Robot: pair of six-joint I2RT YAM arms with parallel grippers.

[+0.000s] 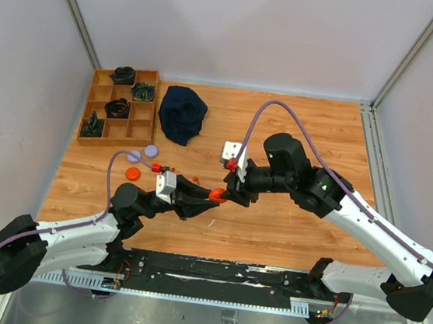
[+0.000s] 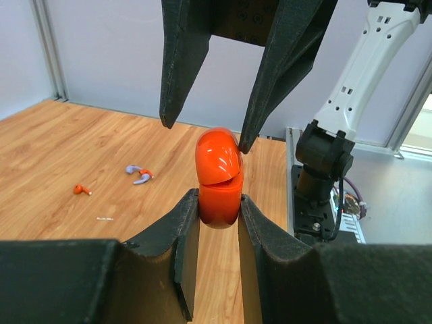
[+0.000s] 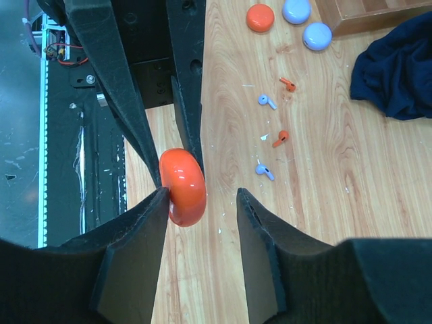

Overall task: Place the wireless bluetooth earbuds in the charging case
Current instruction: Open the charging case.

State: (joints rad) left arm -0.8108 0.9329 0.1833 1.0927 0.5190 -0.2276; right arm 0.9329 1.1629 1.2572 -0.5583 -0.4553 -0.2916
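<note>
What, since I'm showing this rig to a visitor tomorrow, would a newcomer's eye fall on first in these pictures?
The glossy orange charging case, clamped in the left fingers above the middle of the table, with the open right fingers straddling its top. Next come the tiny orange and lavender earbuds scattered on the table nearby, and the dark blue cloth at the far side.
</note>
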